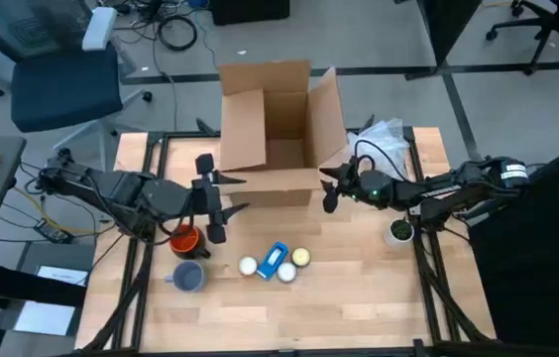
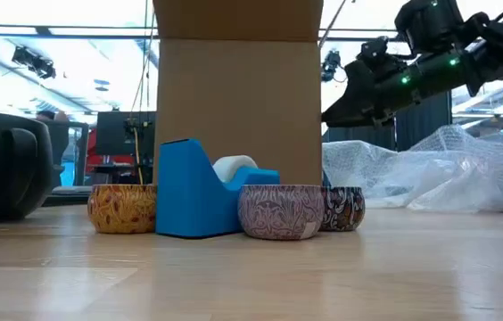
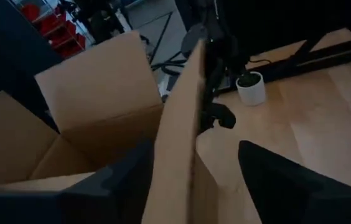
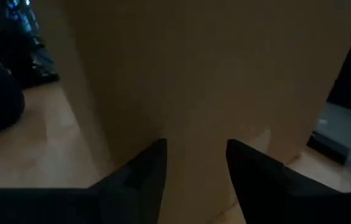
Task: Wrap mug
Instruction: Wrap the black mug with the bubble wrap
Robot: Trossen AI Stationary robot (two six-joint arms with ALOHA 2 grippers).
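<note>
An open cardboard box (image 1: 279,129) stands at the table's far middle. An orange mug (image 1: 185,239) and a grey-blue mug (image 1: 188,276) stand upright on the table near the box's left front, the orange one partly under my left arm. My left gripper (image 1: 214,198) is open at the box's near-left corner, and its fingers stand on either side of the near wall's upper edge (image 3: 177,155). My right gripper (image 1: 327,190) is open at the near-right corner, facing the box's wall (image 4: 194,93). Bubble wrap (image 1: 384,139) lies to the right of the box. My left gripper's fingers (image 3: 122,183) straddle the cardboard edge; I cannot tell whether either finger touches it. My right gripper's fingertips (image 4: 147,165) are close to the box's wall, and I cannot tell whether they touch it.
A blue tape dispenser (image 1: 275,260) and three round tins (image 1: 301,258) sit in a cluster on the near middle of the table. A small white pot (image 1: 398,231) stands under my right arm. Bare wood lies along the near edge.
</note>
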